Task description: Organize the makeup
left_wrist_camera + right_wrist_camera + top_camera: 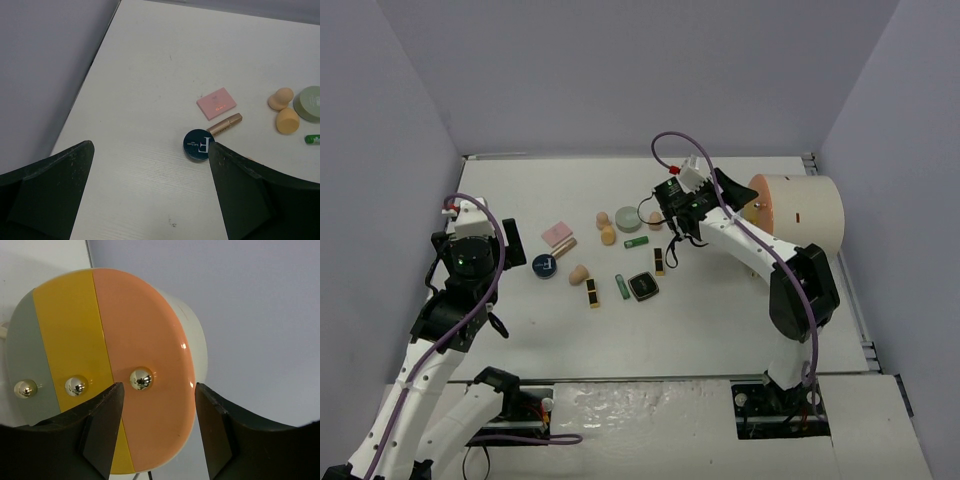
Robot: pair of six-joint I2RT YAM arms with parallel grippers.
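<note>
The makeup lies scattered mid-table: a pink palette (557, 234), a blue compact (544, 266), a green compact (627, 218), a black compact (642, 287), peach sponges (608, 235), green tubes (636, 242) and black-gold lipsticks (659, 260). My left gripper (515, 255) hangs open above bare table. In its wrist view the blue compact (198, 144) sits just beside its right finger (240, 190), near the palette (216, 103) and a rose tube (225, 123). My right gripper (157, 397) is open, its jaws facing the drum's orange drawer (150, 360) with the drawer's chrome knob (141, 379) just above the gap.
The large cream drum (800, 212) lies on its side at the back right, its grey (20, 355), yellow (70, 340) and orange drawer fronts facing my right gripper. Grey walls close in the table on the left, back and right.
</note>
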